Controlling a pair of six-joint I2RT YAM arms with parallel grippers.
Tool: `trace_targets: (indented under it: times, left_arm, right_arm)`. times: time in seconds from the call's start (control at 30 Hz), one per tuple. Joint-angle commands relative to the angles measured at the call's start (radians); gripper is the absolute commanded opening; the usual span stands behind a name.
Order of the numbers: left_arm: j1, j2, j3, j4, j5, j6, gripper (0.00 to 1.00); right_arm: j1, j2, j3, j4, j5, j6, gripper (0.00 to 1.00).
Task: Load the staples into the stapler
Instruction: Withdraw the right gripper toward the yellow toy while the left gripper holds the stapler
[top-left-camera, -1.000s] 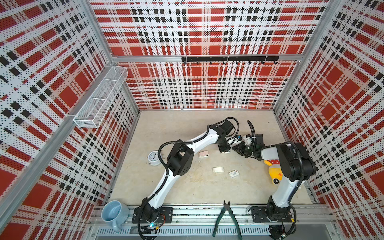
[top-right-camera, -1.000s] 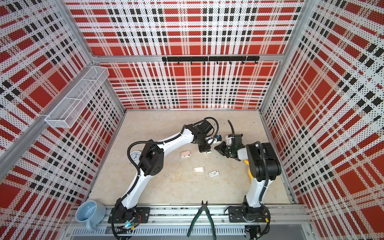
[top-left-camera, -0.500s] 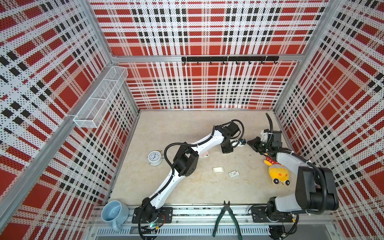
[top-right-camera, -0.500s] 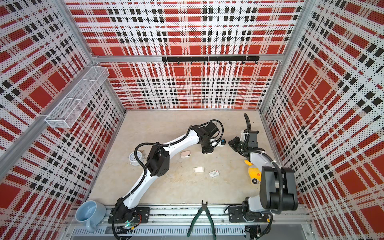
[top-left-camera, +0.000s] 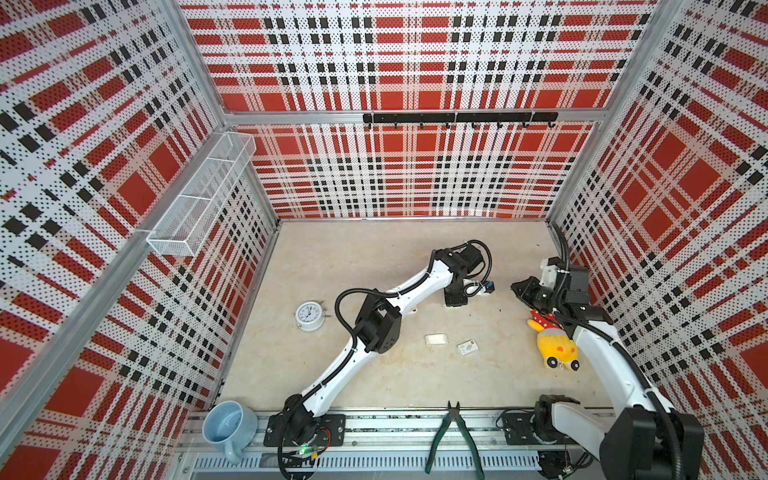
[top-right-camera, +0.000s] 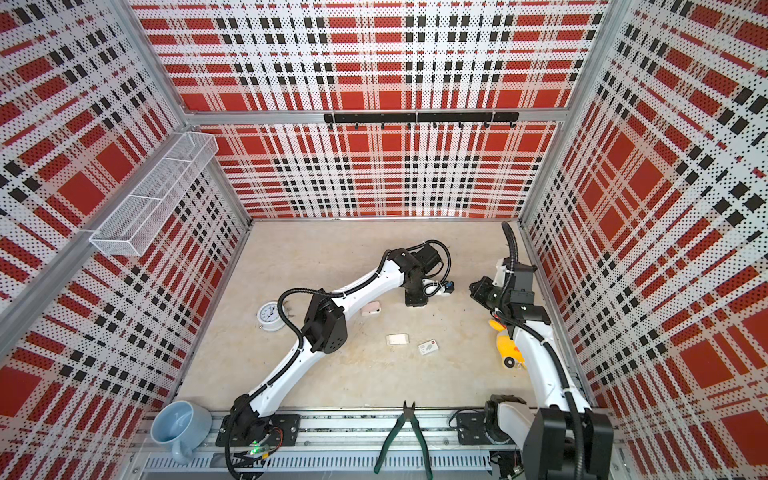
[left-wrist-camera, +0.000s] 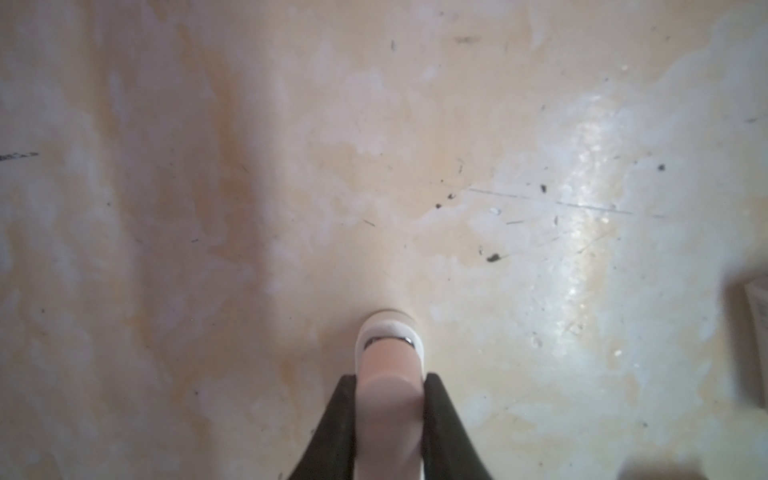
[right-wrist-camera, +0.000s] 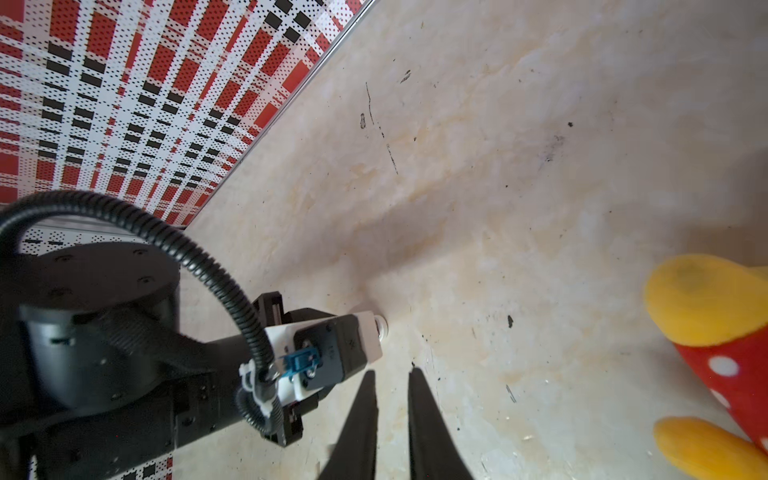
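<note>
Firmly clenched between the black fingers (left-wrist-camera: 345, 419) of the left gripper (left-wrist-camera: 390, 376), a small pink-and-white plastic stapler (left-wrist-camera: 388, 361) points its white end down onto the beige marbled desk (left-wrist-camera: 208, 208). In both top views this gripper points straight down, right of the desk's middle.

The right gripper (top-left-camera: 520, 287) hangs near it but apart, close to the right-hand wall. Its own wrist view shows its fingers (right-wrist-camera: 361, 415) drawn almost together with nothing between them.

The staples (top-left-camera: 436, 339), a small silvery-grey metal block, lie flat on the desk. They sit nearer the front than the left gripper, well apart from the stapler, and neither arm touches them. Just beside them on the right lies a white cardboard sleeve with a red mark (top-left-camera: 468, 347).

A small pink object (top-right-camera: 370, 308) rests beside the left forearm in a top view, too small to identify. A round white alarm clock (top-left-camera: 309, 316) sits at the left of the desk. A yellow plush toy with a red white-dotted bow (top-left-camera: 556, 347) lies partly under the right arm.

On the front rail, a pale blue ceramic mug (top-left-camera: 227, 428) stands at the left and green-handled pliers (top-left-camera: 455, 436) lie between the two arm bases. A white wire-mesh basket (top-left-camera: 199, 203) hangs on the left wall and a black hook rail (top-left-camera: 457, 118) runs across the back wall.
</note>
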Motion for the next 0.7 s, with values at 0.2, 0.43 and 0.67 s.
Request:
trace_targets:
  times: [0.2, 0.43, 0.67]
  left_arm:
    - [-0.024, 0.152, 0.012, -0.315, 0.023, 0.116, 0.14]
    - [-0.026, 0.168, 0.010, -0.419, 0.032, 0.162, 0.13]
    - [-0.039, 0.215, 0.084, -0.504, 0.005, 0.210, 0.12]
  right_arm:
    - [-0.004, -0.114, -0.065, -0.050, 0.000, 0.001, 0.17]
    - [-0.004, -0.215, -0.103, -0.110, -0.001, 0.018, 0.16]
    - [-0.004, -0.300, -0.130, -0.184, 0.005, 0.024, 0.16]
